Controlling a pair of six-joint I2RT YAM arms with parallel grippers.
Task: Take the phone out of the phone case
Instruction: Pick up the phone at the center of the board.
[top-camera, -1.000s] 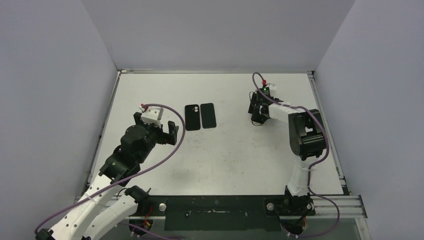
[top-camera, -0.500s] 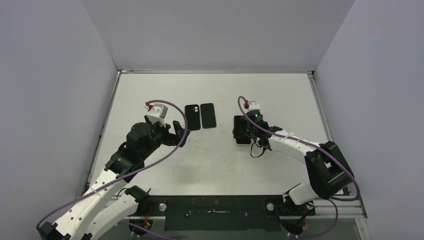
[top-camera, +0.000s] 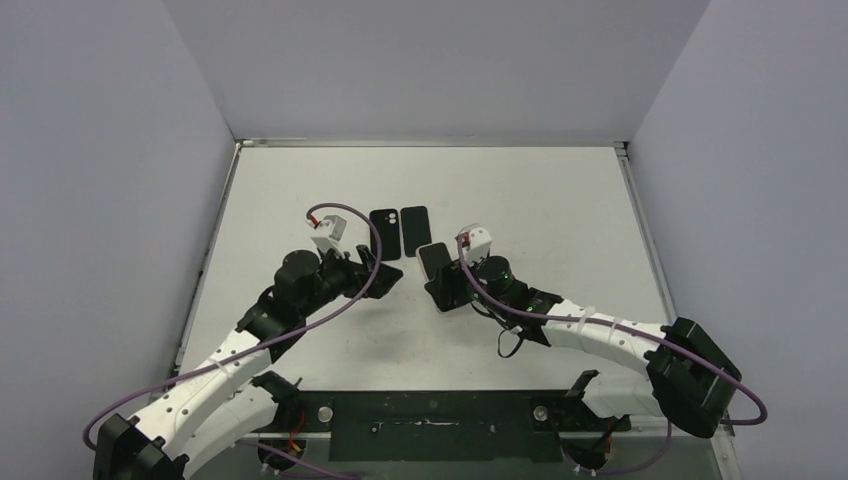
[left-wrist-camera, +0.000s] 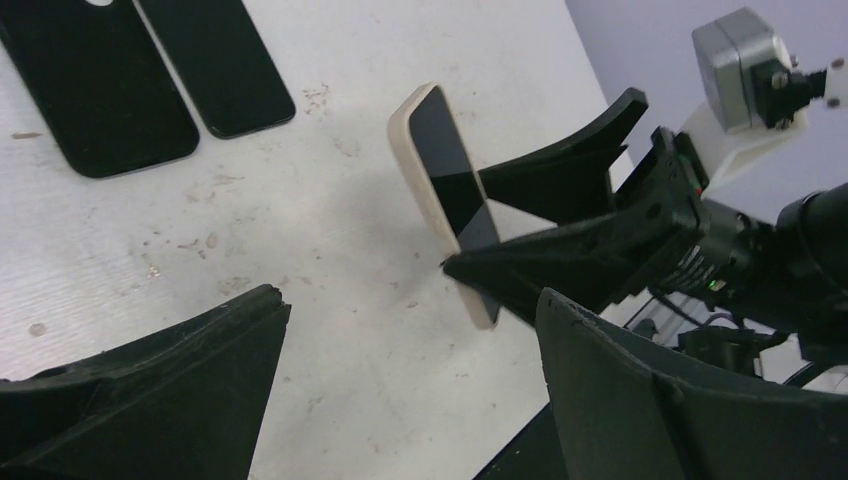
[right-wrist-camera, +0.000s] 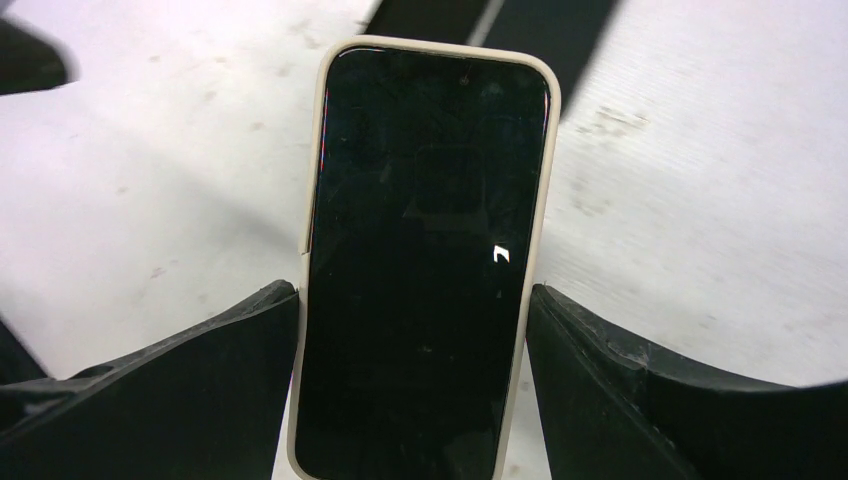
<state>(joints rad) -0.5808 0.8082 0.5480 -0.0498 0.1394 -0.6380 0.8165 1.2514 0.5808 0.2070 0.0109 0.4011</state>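
My right gripper (right-wrist-camera: 412, 300) is clamping the phone (right-wrist-camera: 425, 260), in its cream case (right-wrist-camera: 318, 150), by the long edges, tilted and lifted off the table (top-camera: 560, 200). My left gripper (left-wrist-camera: 405, 310) is hanging wide open just beside it, touching nothing. The left wrist view is showing the phone's side and the right fingers (left-wrist-camera: 560, 250) gripping its lower half. The right wrist view is showing the dark screen. Beyond, two black slabs (top-camera: 384, 233) are lying flat, side by side.

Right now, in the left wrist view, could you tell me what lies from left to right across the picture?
Black slab with camera holes → plain black slab → phone in its beige case → grey camera box on the right wrist.
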